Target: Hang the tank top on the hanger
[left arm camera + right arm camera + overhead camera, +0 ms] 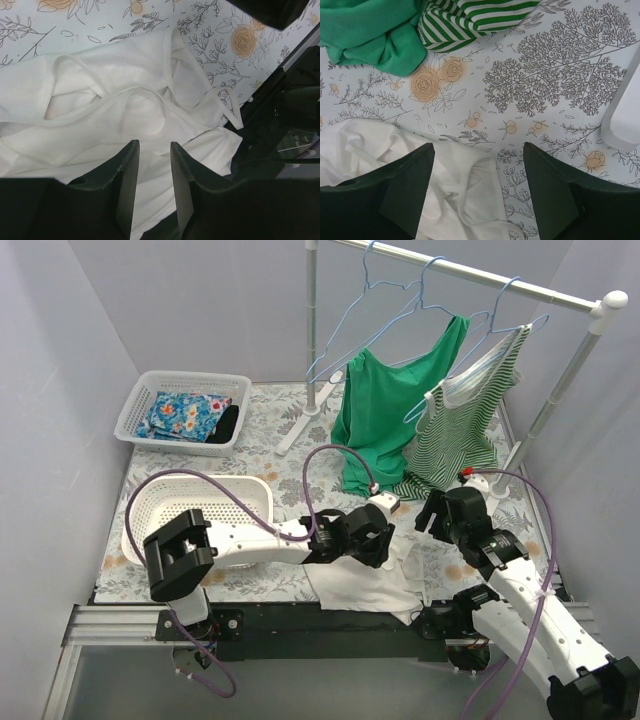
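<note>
Floral tabletop (545, 115), crumpled cream tank top (125, 65)

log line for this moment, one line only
left gripper: narrow gap over white fabric tank top, grip unclear | right gripper: open over its edge on floral table | state: crumpled, not hung

Seen from above, around the tank top (360, 585) the table (290, 465) is bare toward 11 o'clock, between the white basket (195, 508) at 10 and the rail foot (300, 425). From 12 to 1 the green top (385, 415) and striped top (462, 435) hang down onto the table, closing that side. The right gripper (479, 150), jaws wide, stands at 2. The left gripper (152, 150) sits over the cloth's far edge.
</note>
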